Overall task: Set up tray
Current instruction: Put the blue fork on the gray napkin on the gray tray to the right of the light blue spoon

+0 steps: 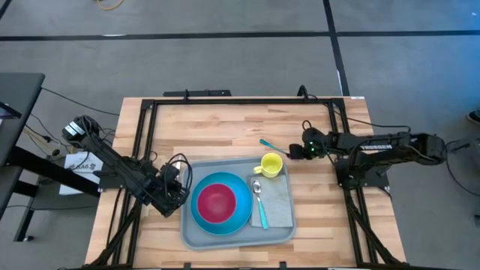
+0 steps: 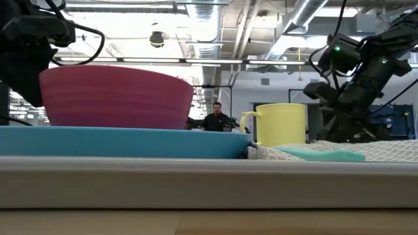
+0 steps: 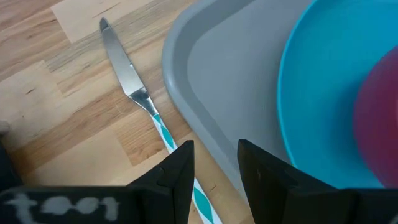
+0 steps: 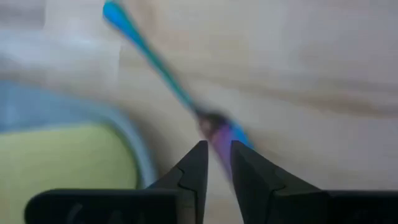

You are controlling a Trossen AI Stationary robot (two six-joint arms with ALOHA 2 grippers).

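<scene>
The tray (image 1: 196, 231) sits near-centre on the counter (image 1: 225, 127), already carrying plate (image 1: 241, 216), bowl (image 1: 217, 202), cup (image 1: 271, 165), cloth (image 1: 279, 201) and spoon (image 1: 258, 199). Left: a knife (image 3: 134, 93); right: a fork (image 1: 274, 145). The right hand (image 1: 297, 152) hovers part-open over the fork; the left hand (image 3: 214, 163) hangs part-open, empty, over the tray's left edge.

Even, bright overhead light fills the room; ceiling strip lights (image 2: 215, 13) glare white above the pink bowl (image 2: 116, 96) in the low view. Shadows on the wooden table (image 1: 225, 127) are soft and faint. The right wrist view is smeared with motion blur around the blue-handled utensil (image 4: 149, 46). The knife (image 3: 127, 78) beside the tray (image 3: 211, 93) shows crisp, with a mild sheen.
</scene>
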